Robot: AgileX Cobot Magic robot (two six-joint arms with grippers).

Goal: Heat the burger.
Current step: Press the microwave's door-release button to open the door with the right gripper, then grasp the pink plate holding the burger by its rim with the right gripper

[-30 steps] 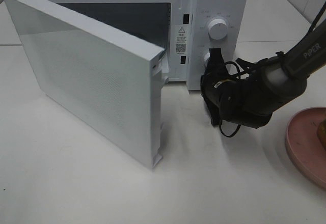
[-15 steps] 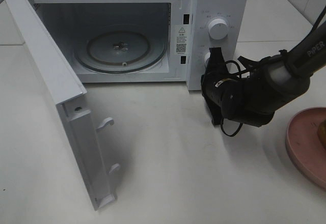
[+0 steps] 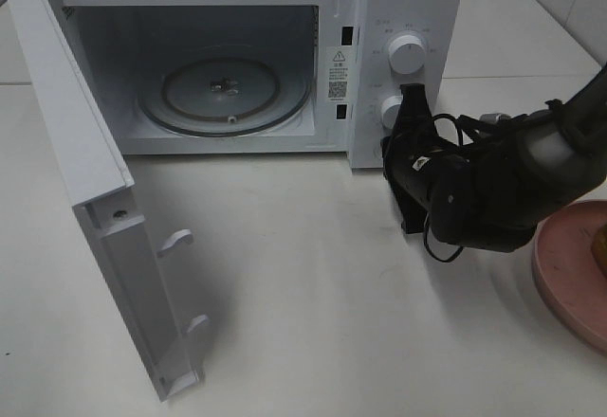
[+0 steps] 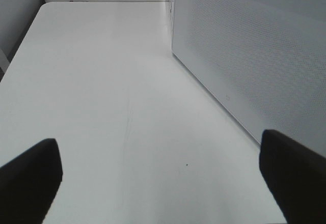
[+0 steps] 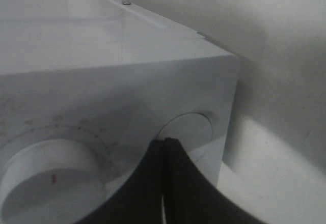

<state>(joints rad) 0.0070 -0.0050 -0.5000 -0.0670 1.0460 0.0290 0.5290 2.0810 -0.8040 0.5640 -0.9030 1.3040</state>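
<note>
Only a brown sliver of the burger (image 3: 601,246) shows at the right edge of the exterior high view, on the pink plate (image 3: 567,275). The white microwave (image 3: 403,0) stands at the back with its door (image 3: 90,180) swung wide open and the glass turntable (image 3: 226,90) bare. My right gripper (image 3: 412,93) is shut on nothing, its tips just right of the lower knob (image 3: 390,111). The right wrist view shows the closed fingers (image 5: 153,183) in front of the control panel. My left gripper (image 4: 163,178) is open over bare table, beside the door's outer face (image 4: 244,66).
The open door sticks out over the front left of the table (image 3: 332,322). The upper knob (image 3: 406,54) sits above the lower one. The right arm's body and cables (image 3: 484,190) lie between the microwave and the plate.
The microwave door has swung from partly open to wide open. My right gripper has stayed about where it was, at the microwave's front. It stays shut.
</note>
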